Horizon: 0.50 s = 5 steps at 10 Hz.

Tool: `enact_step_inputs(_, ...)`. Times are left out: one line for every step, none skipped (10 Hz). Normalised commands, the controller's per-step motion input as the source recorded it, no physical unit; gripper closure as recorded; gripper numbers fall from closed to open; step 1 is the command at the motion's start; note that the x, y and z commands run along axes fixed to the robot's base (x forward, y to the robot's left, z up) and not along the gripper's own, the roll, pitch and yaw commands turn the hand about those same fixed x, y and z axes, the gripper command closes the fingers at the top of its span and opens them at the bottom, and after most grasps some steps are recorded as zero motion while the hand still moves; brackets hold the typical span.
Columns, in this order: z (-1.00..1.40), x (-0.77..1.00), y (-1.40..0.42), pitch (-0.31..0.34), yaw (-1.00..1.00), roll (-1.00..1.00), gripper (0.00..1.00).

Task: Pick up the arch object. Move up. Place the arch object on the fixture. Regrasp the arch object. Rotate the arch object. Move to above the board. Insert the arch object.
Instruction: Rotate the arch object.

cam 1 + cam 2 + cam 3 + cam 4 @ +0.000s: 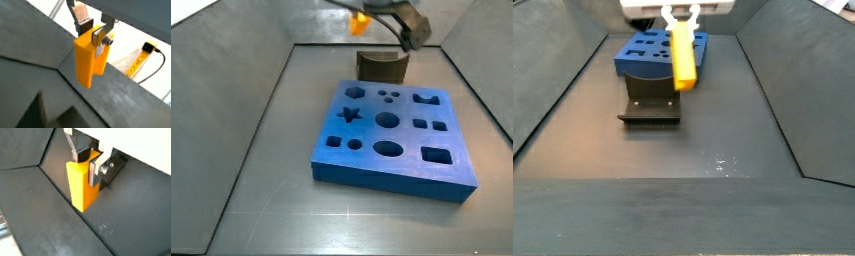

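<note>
My gripper (93,32) (88,159) is shut on the top end of the yellow-orange arch object (88,57) (81,184), which hangs downward between the silver fingers in both wrist views. In a side view the arch object (684,58) hangs in the air above and just right of the dark fixture (651,101), with the gripper (679,17) at its top. From the opposite side, only a bit of the arch object (360,22) shows at the top edge, above the fixture (381,66). The blue board (390,130) (641,52) lies flat on the floor beside the fixture.
Grey sloped walls (560,80) enclose the floor on both sides. A yellow device with a black cable (145,55) lies outside the enclosure in a wrist view. White scuff marks (718,160) dot the floor in front of the fixture.
</note>
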Motion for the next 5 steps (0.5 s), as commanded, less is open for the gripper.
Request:
enact_step_inputs(0.73, -1.00, 0.05, -0.024, -0.04, -0.10, 1.00)
enact_step_inputs(0.71, -1.00, 0.05, -0.017, -0.04, -0.10, 1.00)
enact_step_inputs(0.66, -1.00, 0.04, -0.004, -0.04, -0.10, 1.00)
enact_step_inputs(0.64, -1.00, 0.04, 0.004, -0.04, -0.10, 1.00)
enact_step_inputs(0.59, -1.00, 0.03, 0.020, -0.04, -0.10, 1.00)
